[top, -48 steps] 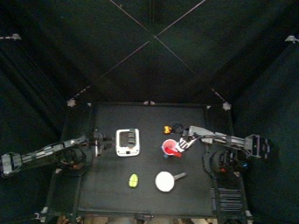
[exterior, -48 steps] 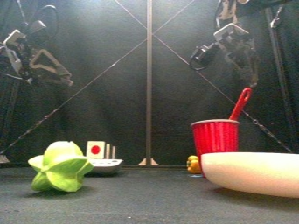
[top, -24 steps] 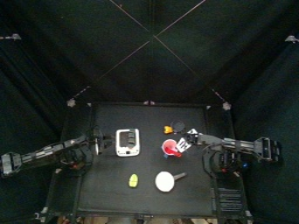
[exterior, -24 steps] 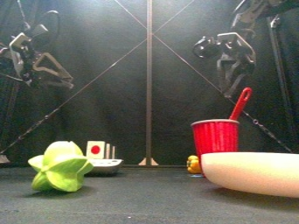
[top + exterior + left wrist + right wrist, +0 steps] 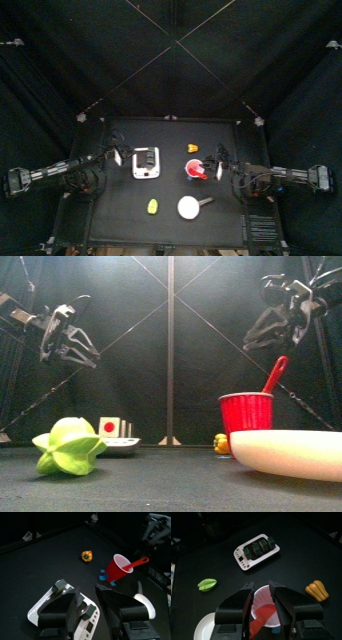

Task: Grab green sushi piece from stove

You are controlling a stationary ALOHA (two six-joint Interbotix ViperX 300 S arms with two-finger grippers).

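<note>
The left gripper (image 5: 85,612) hangs above the stove (image 5: 67,609) with its jaws spread wide and nothing between them, a stance that reads as lining up for a descent onto the block. The stove lies left of the table's middle, and in the right wrist view dark green sushi pieces (image 5: 259,547) sit in a row on its top; in the front view a white-and-red piece shows on it too. Which green piece is meant I cannot tell. The right gripper (image 5: 263,602) is raised over the red cup (image 5: 263,614) with its jaws parted and empty, clear of the stove, probably to leave the left arm room. Right of the stove stands the cup with its red spoon (image 5: 277,371); near the front are a green leafy toy (image 5: 70,446) and a white dish (image 5: 287,453); a small orange toy (image 5: 87,556) lies farther back.
</note>
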